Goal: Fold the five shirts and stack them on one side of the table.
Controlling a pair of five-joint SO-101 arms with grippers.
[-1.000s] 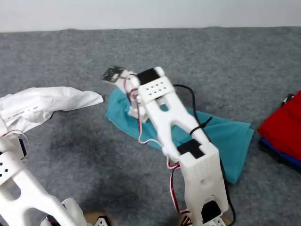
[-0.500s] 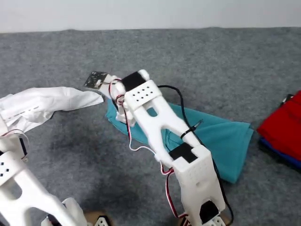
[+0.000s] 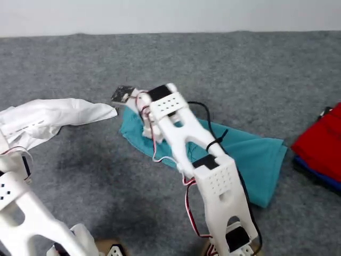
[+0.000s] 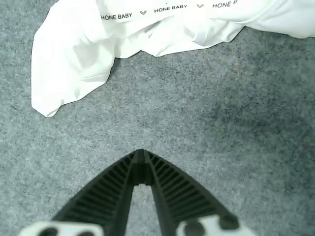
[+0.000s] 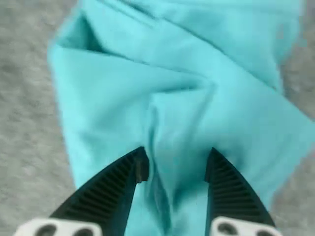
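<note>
Swung back over teal shirt (image 3: 256,149) with right gripper (image 5: 177,160), after drifting out past its edge toward white shirt (image 3: 53,117) half a second ago. Looks like mid-fold on the teal one: crumpled, half-doubled, not yet squared. Next: drop onto the raised ridge, pinch it, drag across to flatten or double over. Needs a grab of the top layer only, else likely to bunch up. Right fingers (image 5: 128,177) partly open, straddling that ridge, gripping nothing; can't tell whether touching cloth. Left gripper (image 4: 142,155) pressed closed, empty, above bare table (image 4: 236,128) just short of white shirt, well left of teal. Red shirt (image 3: 322,138) on top of a blue one (image 3: 314,170), right of teal, near but apart; presumably the stack side. Judging by that: two done, teal in hand, white waiting.
</note>
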